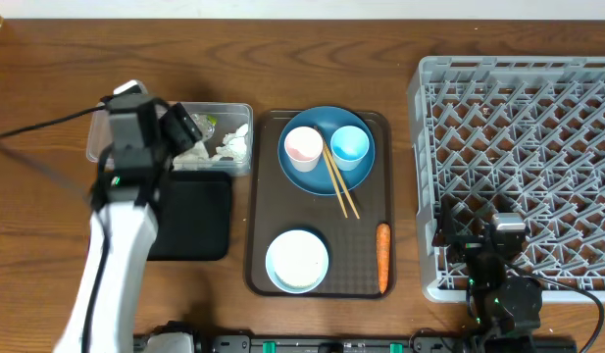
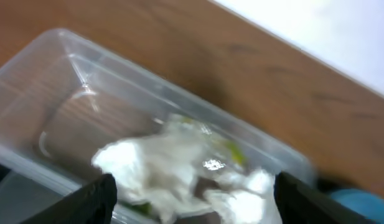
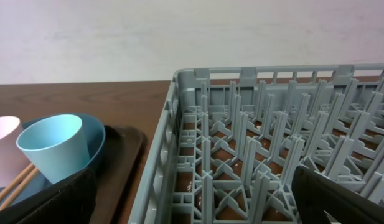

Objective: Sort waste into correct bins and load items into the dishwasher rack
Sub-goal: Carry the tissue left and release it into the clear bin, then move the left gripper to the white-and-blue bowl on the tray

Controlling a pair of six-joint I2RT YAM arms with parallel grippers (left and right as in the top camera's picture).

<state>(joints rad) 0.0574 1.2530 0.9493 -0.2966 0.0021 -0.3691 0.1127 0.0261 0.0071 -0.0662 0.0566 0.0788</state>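
The left claw point(image 2: 195, 193) is spread wide over the crumpled napkins point(image 2: 154, 165), kept in the clear tub point(image 2: 117, 59) at the overhead view's upper left. Soft and light, they are best pinched at a raised fold.

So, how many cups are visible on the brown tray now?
2. The pink cup stands in the left half of the blue dish, the light blue cup in its right half, chopsticks between them. No others are visible.
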